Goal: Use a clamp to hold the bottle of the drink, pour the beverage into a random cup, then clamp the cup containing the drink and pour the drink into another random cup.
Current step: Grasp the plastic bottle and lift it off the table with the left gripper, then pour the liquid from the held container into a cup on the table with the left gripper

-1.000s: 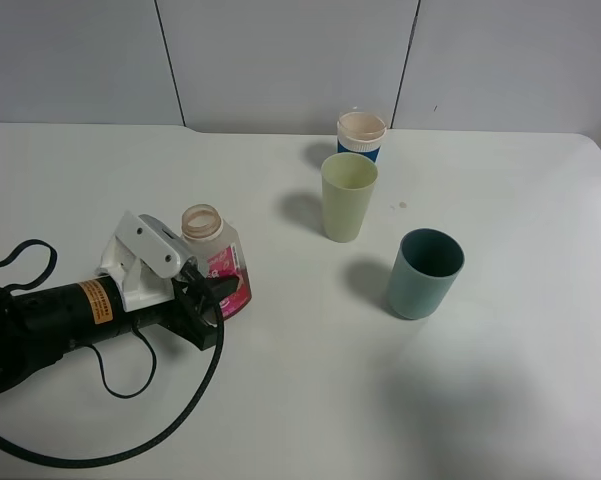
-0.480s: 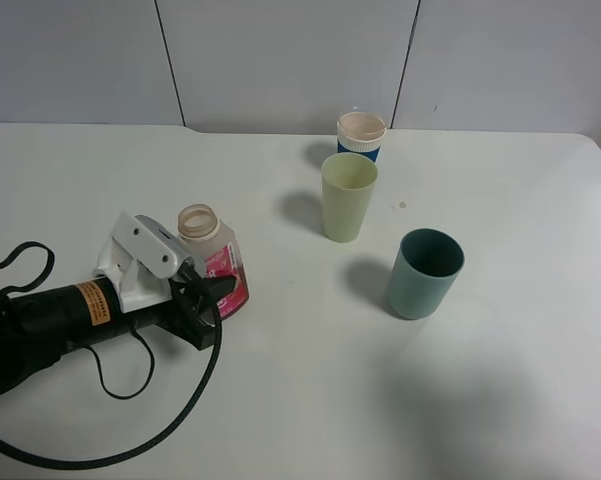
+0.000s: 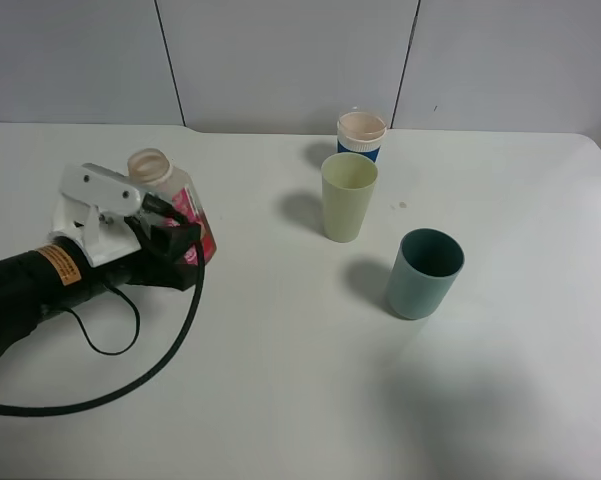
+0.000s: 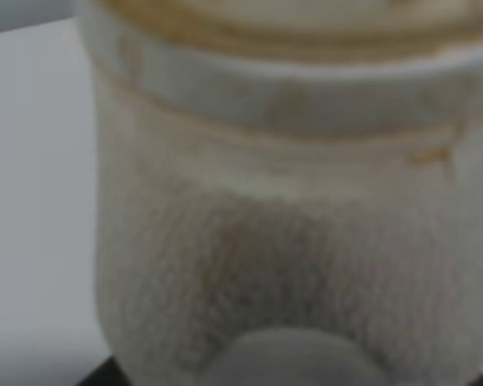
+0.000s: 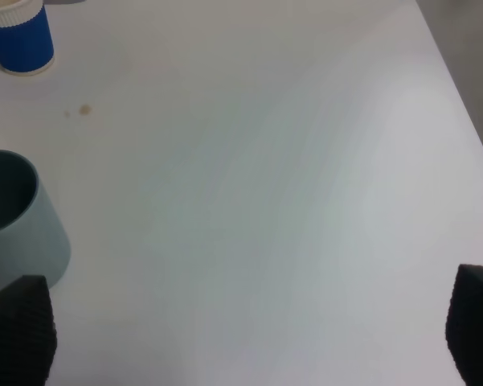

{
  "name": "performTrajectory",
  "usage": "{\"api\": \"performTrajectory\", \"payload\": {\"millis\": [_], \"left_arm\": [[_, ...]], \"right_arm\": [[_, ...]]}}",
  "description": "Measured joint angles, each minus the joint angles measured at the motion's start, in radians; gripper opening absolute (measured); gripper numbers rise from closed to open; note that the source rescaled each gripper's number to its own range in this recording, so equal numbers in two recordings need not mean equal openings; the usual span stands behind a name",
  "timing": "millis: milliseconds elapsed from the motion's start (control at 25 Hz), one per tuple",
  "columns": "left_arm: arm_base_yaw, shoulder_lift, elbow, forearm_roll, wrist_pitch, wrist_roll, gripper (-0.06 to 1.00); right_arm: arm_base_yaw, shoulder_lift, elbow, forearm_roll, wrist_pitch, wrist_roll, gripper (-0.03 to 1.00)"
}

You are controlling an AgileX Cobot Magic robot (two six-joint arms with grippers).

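— White table (image 3: 280,400), grey wall panels (image 3: 280,60) behind it. What does your left pincer have?

— My left pincer (image 3: 180,232) is clamped tight on the bottle of the drink (image 3: 165,182). It grips the pink-labelled body, with the uncapped mouth up and leaning a little.

— What has just changed?

— A second ago the pincer and bottle were lower and nearer the middle of the overhead view. Now both sit higher and further left. I judge that I have lifted the bottle off the table, so the grasp is done and the carry to the pale yellow-green cup (image 3: 348,197) comes next. That cup, the dark teal cup (image 3: 425,272) and the blue cup (image 3: 361,135) have not moved, and the bottle is well apart from all three.

— And the other arm?

— My right pincer (image 5: 245,330) stands wide open with nothing in it, over bare table near the dark teal cup. The overhead view does not show it.

— What can't you make out?

— The blurred bottle fills my left wrist view, so I cannot tell how much beverage is inside. My own arm hides the bottle's base from above. The teal cup's inside is too dark to read.
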Motion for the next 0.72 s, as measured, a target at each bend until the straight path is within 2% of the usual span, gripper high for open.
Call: {"api": "performTrajectory", "payload": {"millis": [120, 200, 440, 560, 720], "left_arm": [[0.0, -0.089, -0.005, -0.145, 0.112, 0.01, 0.03], [0.0, -0.147, -0.024, -0.243, 0.189, 0.065, 0.03], [0.0, -0.246, -0.163, -0.483, 0.485, 0.391, 0.03], [0.0, -0.248, -0.245, -0.57, 0.591, 0.526, 0.03], [0.0, -0.242, -0.317, -0.603, 0.646, 0.661, 0.03]], "right_arm": [[0.0, 0.0, 0.0, 0.0, 0.0, 0.0, 0.92], [0.0, 0.0, 0.0, 0.0, 0.0, 0.0, 0.92], [0.0, 0.0, 0.0, 0.0, 0.0, 0.0, 0.92], [0.0, 0.0, 0.0, 0.0, 0.0, 0.0, 0.92], [0.0, 0.0, 0.0, 0.0, 0.0, 0.0, 0.92]]}}
